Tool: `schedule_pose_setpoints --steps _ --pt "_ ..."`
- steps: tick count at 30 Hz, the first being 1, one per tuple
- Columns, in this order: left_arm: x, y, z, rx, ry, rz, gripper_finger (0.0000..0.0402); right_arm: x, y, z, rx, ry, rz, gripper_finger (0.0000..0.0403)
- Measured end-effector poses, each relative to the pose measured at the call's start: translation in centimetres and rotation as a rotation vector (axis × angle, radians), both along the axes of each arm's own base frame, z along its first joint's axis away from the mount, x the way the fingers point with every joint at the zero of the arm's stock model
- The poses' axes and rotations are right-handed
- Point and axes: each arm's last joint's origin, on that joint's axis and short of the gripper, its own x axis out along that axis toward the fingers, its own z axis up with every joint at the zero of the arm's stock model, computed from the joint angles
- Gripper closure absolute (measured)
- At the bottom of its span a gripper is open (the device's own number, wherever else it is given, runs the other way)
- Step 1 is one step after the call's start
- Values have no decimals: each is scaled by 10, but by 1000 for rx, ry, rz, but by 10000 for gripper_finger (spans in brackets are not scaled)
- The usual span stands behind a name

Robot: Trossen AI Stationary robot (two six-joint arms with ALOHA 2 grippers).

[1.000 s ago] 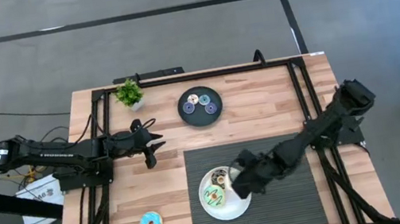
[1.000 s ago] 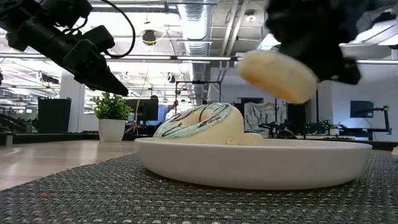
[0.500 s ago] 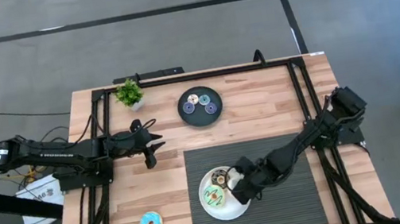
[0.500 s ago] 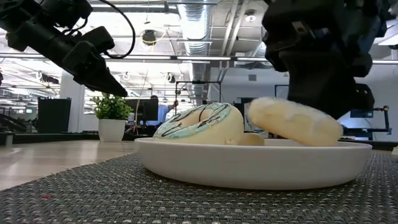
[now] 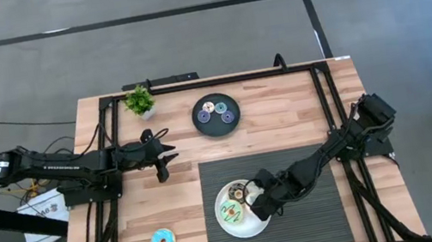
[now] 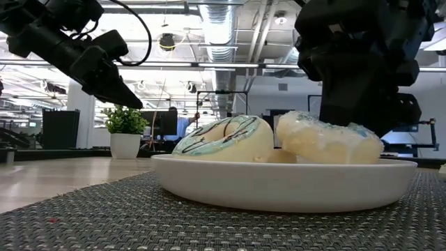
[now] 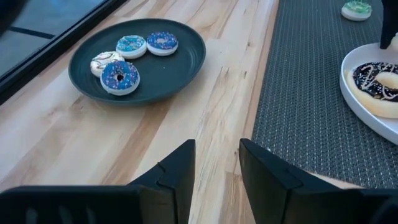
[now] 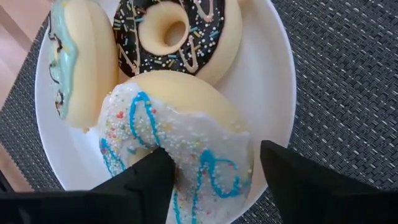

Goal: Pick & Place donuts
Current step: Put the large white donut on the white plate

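A cream donut [image 8: 180,137] with white icing and blue squiggles lies tilted in the white plate [image 8: 280,74], leaning on the brown-iced donut [image 8: 205,37] and next to the white-green one [image 8: 71,62]. My right gripper [image 8: 212,154] is open just above it, one finger on either side. A blue donut [image 5: 163,241] lies on the wood near the table's near edge. Several minis sit in the black plate [image 7: 186,68]; a green mini [image 7: 356,9] lies on the mat. My left gripper [image 7: 216,168] is open, raised over the table's left part. My right gripper comes at the cream donut slanting down from the table's right side, and the donut rests in the plate. One finger [image 8: 146,183] overlaps the donut's iced edge [image 8: 168,162]; I cannot tell whether it touches. The other finger [image 8: 298,177] stands just apart from it.
A dark woven mat [image 5: 325,208] lies under the white plate on the table's near right part. A small potted plant [image 5: 140,101] stands near the far left corner. A black frame [image 5: 321,96] runs along the table's sides. Bare wood shows between the plates.
My right gripper has come down toward the white plate with the cream donut. The donut, held clear above the plate a second ago, now rests in it against the other two, and it has tipped so that its iced face shows toward the table's near side.
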Motion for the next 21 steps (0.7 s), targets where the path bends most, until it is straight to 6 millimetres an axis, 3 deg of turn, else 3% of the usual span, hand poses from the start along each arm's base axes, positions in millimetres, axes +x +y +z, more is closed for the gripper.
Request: schedule_pose_setpoints --steps 13,21 --pt "0 0 0 -2 0 0 284 0 -2 0 20 18 10 172" --pt "0 0 0 -2 1 -1 284 -4 -4 15 33 -4 6 172"
